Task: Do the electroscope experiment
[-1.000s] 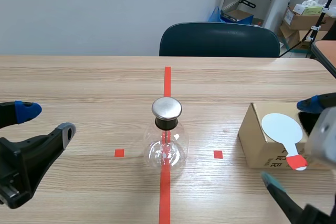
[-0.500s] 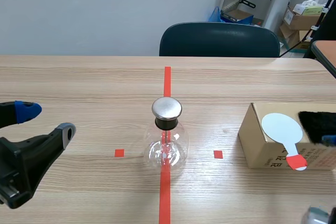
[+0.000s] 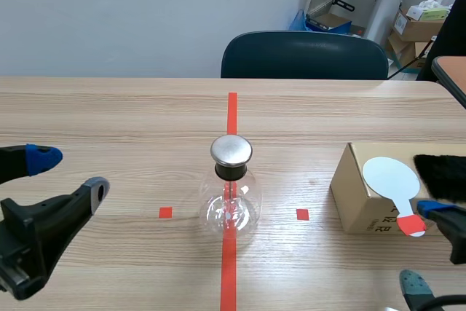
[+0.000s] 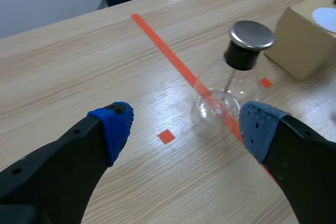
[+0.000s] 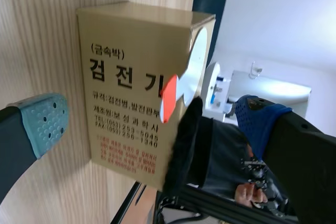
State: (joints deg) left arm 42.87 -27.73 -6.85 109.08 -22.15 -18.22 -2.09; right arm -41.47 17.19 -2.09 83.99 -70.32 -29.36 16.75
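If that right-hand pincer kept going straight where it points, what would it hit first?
Most likely the cardboard box: its printed side fills the gap ahead of the open right pincer. The black fur on it might get touched too; depth is unclear.

Plain lab or office workroom.
Pale wood-grain table [image 3: 109,107] with orange-red tape marks [image 3: 231,111], dark teal padded chair [image 3: 304,54], bare grey wall [image 3: 109,12], brown cardboard boxes [image 3: 416,28] stacked in the corner.

Blk L claw [image 4: 186,125], R claw [image 5: 152,121] (blue/teal pads [image 5: 46,121])
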